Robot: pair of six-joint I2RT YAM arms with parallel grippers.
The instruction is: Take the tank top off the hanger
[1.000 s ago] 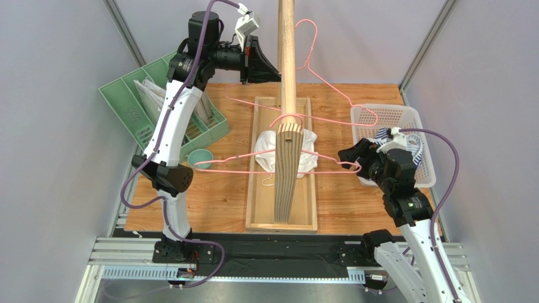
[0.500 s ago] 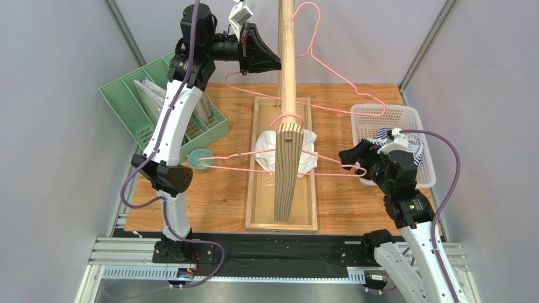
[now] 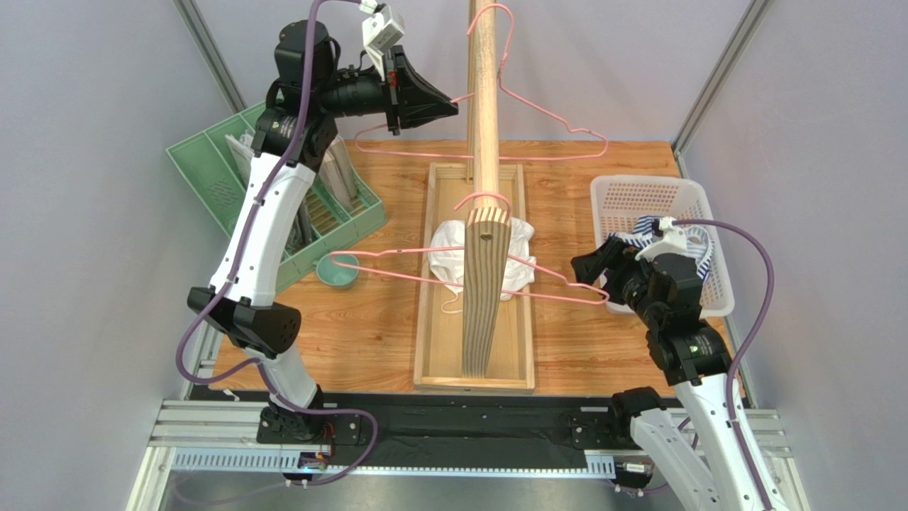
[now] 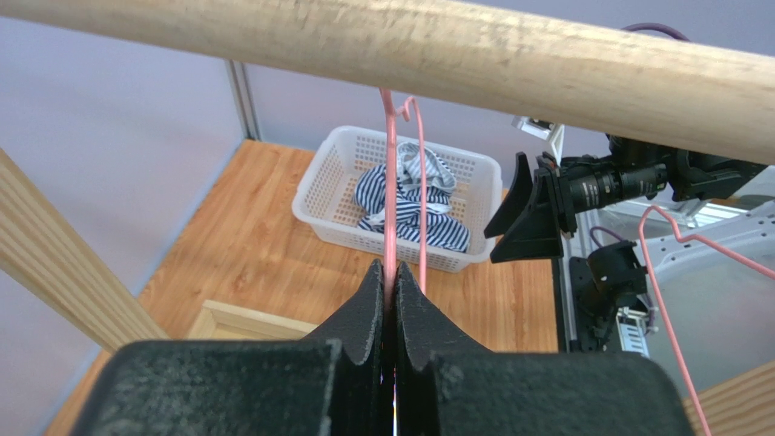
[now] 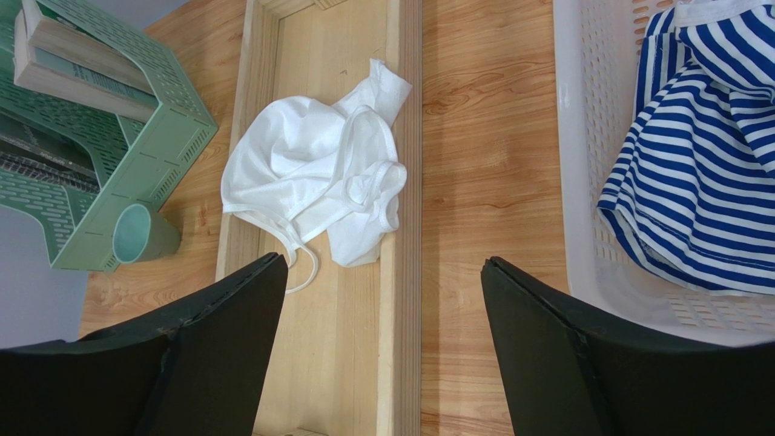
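The white tank top point(image 3: 517, 266) lies crumpled in the wooden tray point(image 3: 440, 362) under the rack, on no hanger; it also shows in the right wrist view point(image 5: 318, 173). My left gripper point(image 3: 455, 100) is shut on a bare pink hanger point(image 3: 533, 110) and holds it high beside the wooden pole point(image 3: 486, 96). In the left wrist view the fingers point(image 4: 368, 309) pinch the hanger wire point(image 4: 389, 182) just below the pole point(image 4: 455, 54). My right gripper point(image 3: 584, 272) is open and empty, right of the tray, its jaws wide apart point(image 5: 382, 263).
A second bare pink hanger point(image 3: 396, 273) hangs lower on the rack, reaching to my right gripper. A white basket point(image 3: 650, 197) holding a striped garment point(image 5: 700, 154) stands on the right. A green rack point(image 3: 229, 176) and a teal cup point(image 3: 339, 272) are on the left.
My left gripper has risen and swung left with the pink hanger, whose hook now sits higher at the pole. The right arm has not moved.
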